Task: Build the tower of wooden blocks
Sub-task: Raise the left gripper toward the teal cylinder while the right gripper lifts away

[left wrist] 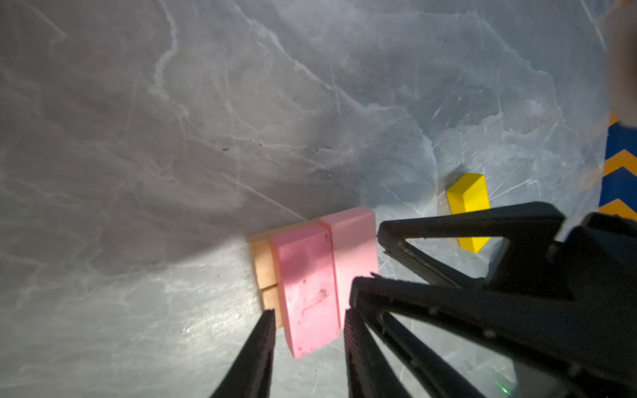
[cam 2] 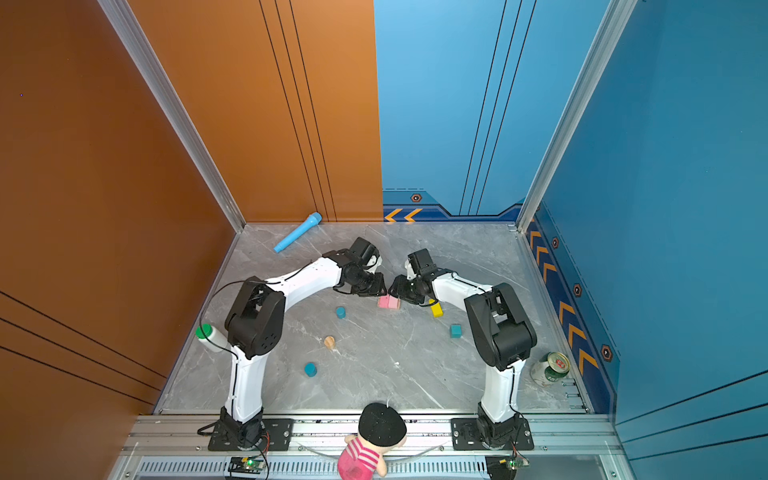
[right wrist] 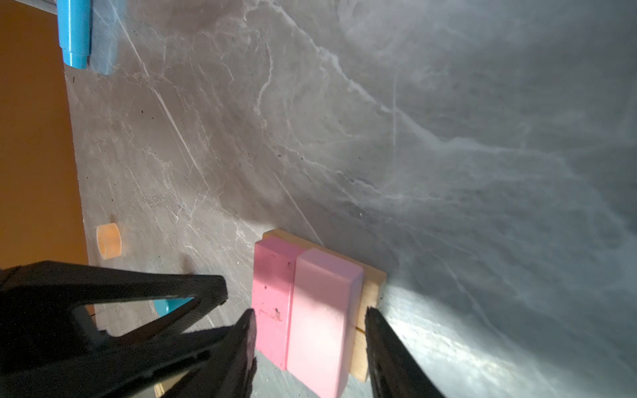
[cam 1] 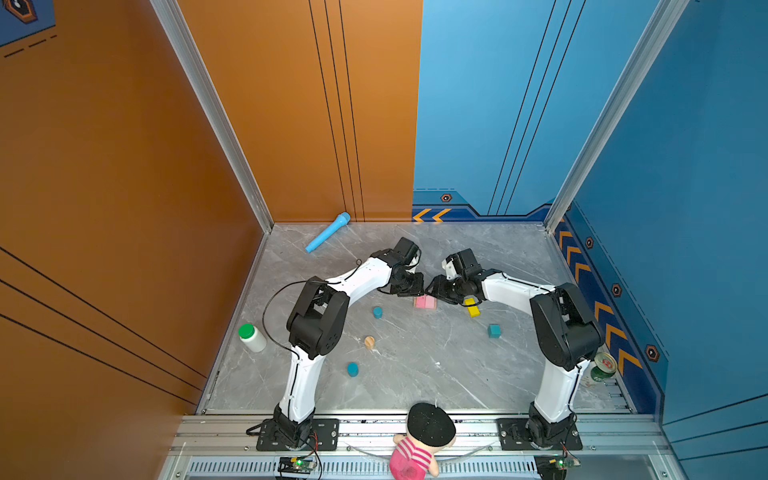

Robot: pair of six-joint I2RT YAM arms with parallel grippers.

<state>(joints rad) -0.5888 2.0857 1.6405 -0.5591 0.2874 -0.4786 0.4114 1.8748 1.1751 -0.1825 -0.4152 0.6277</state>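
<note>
Centrally on the bench (left wrist: 172,138), two pink bars (left wrist: 351,248) side by side atop tan bars (left wrist: 263,262), left hand (left wrist: 310,312) partly open astride the darker pink bar (left wrist: 306,286), right hand (right wrist: 310,310) wider open astride both, yellow bar (cam 1: 473,309) near, blue cylinders (cam 1: 377,312) and teal cube (cam 1: 493,331) apart.

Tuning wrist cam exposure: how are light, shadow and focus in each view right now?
Left wrist view: deep shadow over much of the table, a bright patch beside the pink bars, a blurred tan smear at one corner. Right wrist view: shadow band across the pink bars, glare on the table by the tan bars. Both top views: even light, sharp.
</note>
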